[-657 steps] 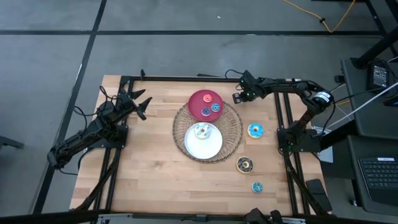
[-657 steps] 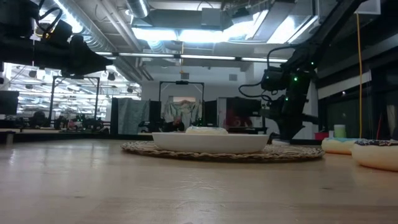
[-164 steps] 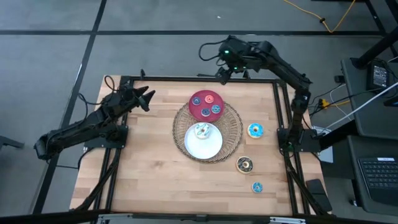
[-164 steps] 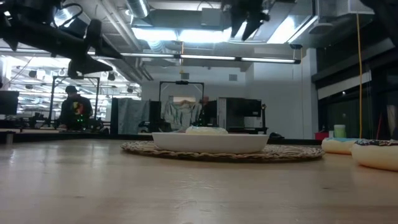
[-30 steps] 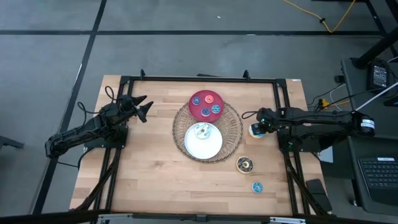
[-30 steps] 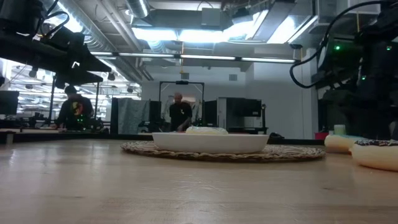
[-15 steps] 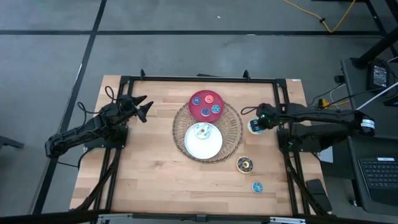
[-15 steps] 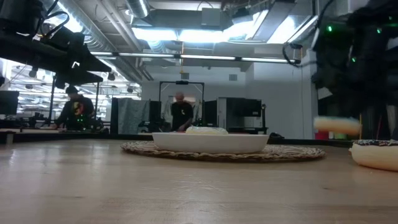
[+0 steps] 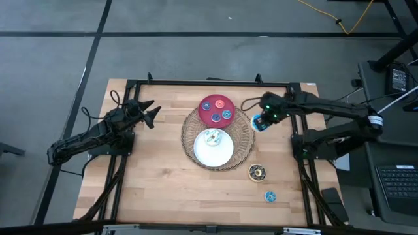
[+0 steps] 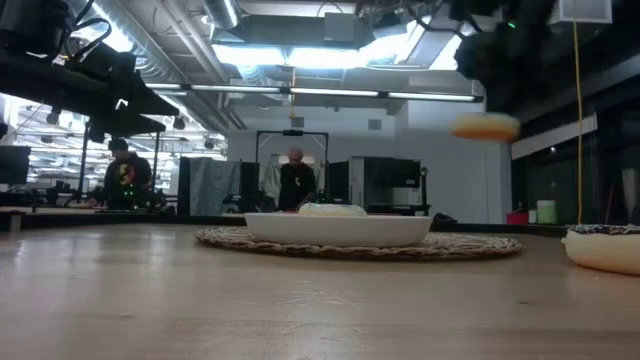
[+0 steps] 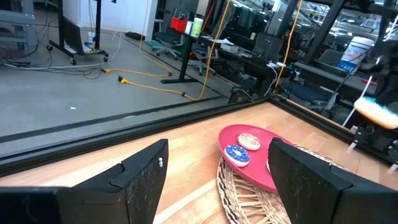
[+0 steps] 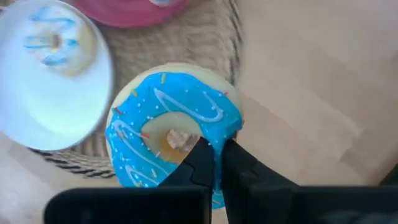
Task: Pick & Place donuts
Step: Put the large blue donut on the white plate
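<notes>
- Wooden table (image 9: 157,170); left gripper (image 9: 147,111) parked, spread wide.
- Lifted off since a second ago: blue donut (image 9: 260,122), pinched by right gripper (image 9: 264,119).
- Now beside tray (image 9: 243,147); placing next, probably.

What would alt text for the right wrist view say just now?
The right gripper has its jaws shut on the rim of a blue-iced donut, carried above the edge of the wicker tray. Behind it are a white plate and a red plate.

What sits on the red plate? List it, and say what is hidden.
On the red plate: an orange-pink donut and three blue donuts. The white plate covers its near edge. The right claw carries a blue-iced donut beside it.
</notes>
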Tool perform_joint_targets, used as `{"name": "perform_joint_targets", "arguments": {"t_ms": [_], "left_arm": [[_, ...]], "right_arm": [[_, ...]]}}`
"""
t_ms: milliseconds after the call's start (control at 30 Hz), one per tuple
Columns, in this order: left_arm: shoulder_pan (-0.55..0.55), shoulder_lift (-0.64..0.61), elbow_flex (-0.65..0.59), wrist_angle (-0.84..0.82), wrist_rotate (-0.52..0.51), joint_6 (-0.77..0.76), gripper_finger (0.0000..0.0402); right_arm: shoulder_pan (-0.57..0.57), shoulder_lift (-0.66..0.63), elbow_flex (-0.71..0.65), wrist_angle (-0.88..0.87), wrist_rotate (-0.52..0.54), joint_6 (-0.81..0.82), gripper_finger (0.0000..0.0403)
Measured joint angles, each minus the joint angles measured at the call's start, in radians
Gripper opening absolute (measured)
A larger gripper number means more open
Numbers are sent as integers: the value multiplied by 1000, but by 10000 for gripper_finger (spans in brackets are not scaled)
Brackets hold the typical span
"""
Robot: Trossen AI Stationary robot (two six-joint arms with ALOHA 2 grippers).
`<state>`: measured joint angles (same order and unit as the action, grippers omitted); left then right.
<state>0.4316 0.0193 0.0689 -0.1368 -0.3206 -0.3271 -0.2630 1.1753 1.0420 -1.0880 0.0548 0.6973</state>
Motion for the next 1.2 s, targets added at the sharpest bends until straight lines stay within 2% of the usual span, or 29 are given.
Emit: {"name": "perform_joint_targets", "arguments": {"t_ms": [233,433,867,1200], "left_arm": [[0,0,0,0,0,0,267],[0,0,0,0,0,0,267],[0,0,0,0,0,0,267],[0,0,0,0,0,0,267]], "right_arm": [[49,227,281,-47,23,-161,16],[86,394,459,-77,31,-293,15],[160,647,620,-92,28,-485,15],[218,838,820,-89,21,-577,15]]}}
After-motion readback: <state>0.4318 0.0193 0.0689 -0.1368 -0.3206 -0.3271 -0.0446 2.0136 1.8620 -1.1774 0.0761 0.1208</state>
